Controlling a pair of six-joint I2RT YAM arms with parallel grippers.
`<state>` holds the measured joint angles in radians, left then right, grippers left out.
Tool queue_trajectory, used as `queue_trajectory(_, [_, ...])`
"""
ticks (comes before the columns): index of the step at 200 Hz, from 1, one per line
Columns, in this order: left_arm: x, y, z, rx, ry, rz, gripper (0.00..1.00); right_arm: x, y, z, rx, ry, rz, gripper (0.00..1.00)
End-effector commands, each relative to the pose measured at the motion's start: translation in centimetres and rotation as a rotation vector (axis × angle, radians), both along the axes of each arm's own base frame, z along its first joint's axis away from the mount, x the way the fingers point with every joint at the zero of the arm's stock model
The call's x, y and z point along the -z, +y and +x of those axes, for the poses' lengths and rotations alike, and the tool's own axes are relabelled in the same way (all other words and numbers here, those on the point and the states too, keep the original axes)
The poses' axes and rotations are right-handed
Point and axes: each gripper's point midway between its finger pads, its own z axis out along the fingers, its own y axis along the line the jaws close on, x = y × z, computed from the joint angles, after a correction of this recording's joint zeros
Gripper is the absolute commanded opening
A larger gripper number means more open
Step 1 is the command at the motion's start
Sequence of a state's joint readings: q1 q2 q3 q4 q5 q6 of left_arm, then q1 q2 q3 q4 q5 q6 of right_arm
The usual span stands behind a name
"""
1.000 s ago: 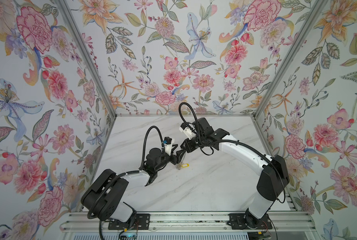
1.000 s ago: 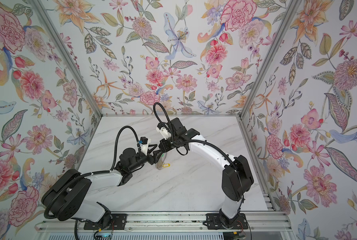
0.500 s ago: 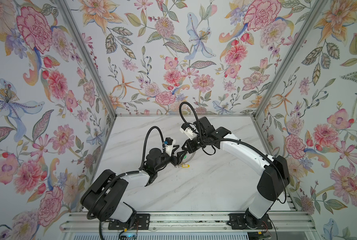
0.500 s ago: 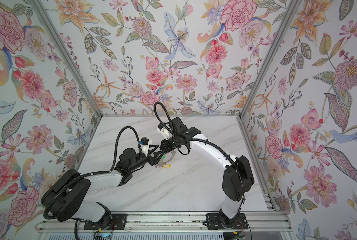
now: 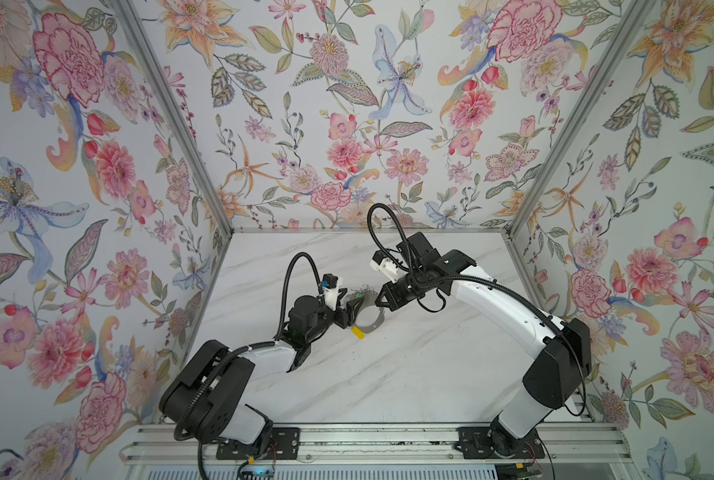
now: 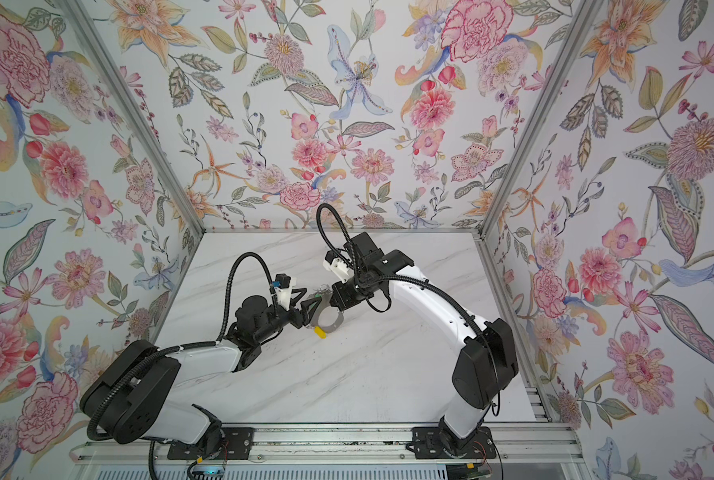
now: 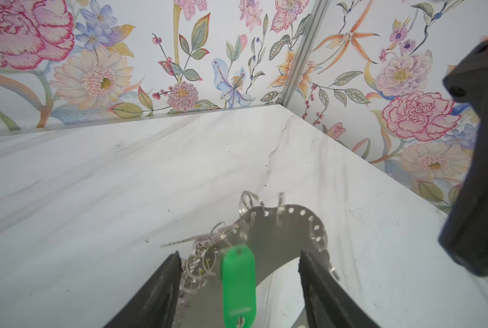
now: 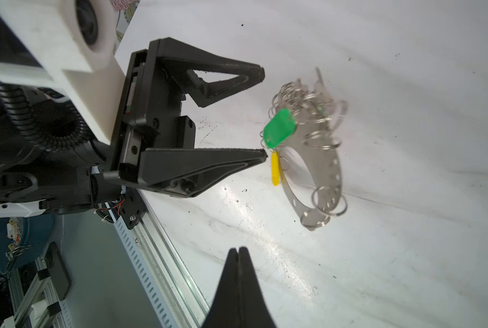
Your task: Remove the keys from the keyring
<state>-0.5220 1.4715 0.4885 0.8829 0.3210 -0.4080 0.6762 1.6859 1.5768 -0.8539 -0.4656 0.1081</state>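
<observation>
The keyring is in the air above the marble tabletop, just beyond the splayed left pincer.

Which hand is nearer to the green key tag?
Left. The green tag sits just in front of the open left hand; the shut right hand is clearly apart from it.

The left wrist view's edge cuts off the keyring.

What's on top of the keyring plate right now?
A green tag lies over one end of the keyring, amid tangled wire rings. A yellow tag sits beside its outer edge. The tangle covers most of the keys.
</observation>
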Motion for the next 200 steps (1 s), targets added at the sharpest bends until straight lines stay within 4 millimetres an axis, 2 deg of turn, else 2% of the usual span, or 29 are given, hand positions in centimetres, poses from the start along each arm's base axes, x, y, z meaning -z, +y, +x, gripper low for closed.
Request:
queue_trajectory(1, [-0.7,0.6,0.4,-0.035,-0.027,-0.004,0.68,-0.7,-0.5,-1.1,-0.029,0.024,0.003,0.0])
queue_trajectory(27, [-0.8,0.4,0.5,-0.026,-0.028,-0.011,0.64,0.4,-0.6,-0.1,-0.008,0.023,-0.014,0.0])
queue_trajectory(53, [-0.1,0.6,0.5,-0.035,-0.008,0.003,0.65,3.0,-0.9,1.4,0.046,0.015,-0.059,0.0])
queue_trajectory(56, [0.1,0.6,0.6,-0.038,-0.006,0.006,0.65,3.2,-1.7,2.5,0.081,0.007,-0.061,0.0])
queue_trajectory(85, [1.2,0.8,0.7,-0.049,0.031,0.043,0.65,6.5,-3.6,6.4,0.209,-0.014,-0.099,0.08])
queue_trajectory(95, [1.5,0.7,0.8,-0.042,0.044,0.057,0.64,7.6,-4.3,7.6,0.24,-0.017,-0.106,0.14])
queue_trajectory(110, [2.0,0.6,0.8,-0.039,0.064,0.071,0.64,9.0,-5.0,8.8,0.265,-0.011,-0.113,0.15])
queue_trajectory(161, [2.7,0.7,0.6,-0.038,0.086,0.075,0.64,13.2,-4.2,10.6,0.223,-0.001,-0.165,0.24])
queue_trajectory(200, [3.0,0.7,0.4,-0.033,0.092,0.076,0.64,14.1,-3.2,12.6,0.215,-0.015,-0.164,0.27])
